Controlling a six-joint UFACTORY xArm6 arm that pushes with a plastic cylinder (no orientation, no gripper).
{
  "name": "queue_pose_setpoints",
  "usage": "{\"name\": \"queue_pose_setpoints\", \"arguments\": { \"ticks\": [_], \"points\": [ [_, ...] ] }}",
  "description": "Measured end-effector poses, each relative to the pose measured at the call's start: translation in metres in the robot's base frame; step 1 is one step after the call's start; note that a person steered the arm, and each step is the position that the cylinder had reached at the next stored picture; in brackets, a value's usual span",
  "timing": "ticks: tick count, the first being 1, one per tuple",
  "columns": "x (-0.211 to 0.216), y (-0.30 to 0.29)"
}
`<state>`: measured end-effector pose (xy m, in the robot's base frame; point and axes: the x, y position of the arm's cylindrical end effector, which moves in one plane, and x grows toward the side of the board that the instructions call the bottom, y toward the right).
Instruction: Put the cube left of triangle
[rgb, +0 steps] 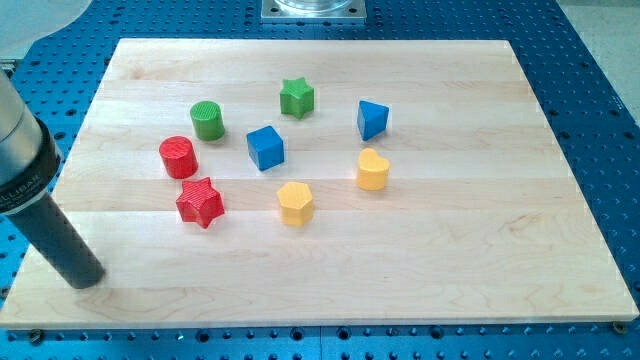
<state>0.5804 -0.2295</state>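
Blue cube (265, 147) mid-frame on wooden worktop (480, 250), blue triangle (372, 119) to its upper right. Looks light, rigid, slidey; shove flat face square. No jaws, just my tip (86, 279) lower left, well apart.

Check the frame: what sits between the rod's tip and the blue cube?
In the camera view, the red star sits near the line from my tip to the blue cube; the red cylinder stands just above it. Otherwise bare board.
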Motion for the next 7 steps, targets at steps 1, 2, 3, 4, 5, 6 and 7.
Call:
{"name": "queue_pose_setpoints", "arguments": {
  "ticks": [1, 2, 3, 4, 5, 6, 7],
  "points": [
    [-0.010, 0.000],
    [-0.059, 0.000],
    [-0.080, 0.000],
    [-0.080, 0.000],
    [-0.083, 0.010],
    [-0.104, 0.063],
    [-0.129, 0.112]
  ]
}}
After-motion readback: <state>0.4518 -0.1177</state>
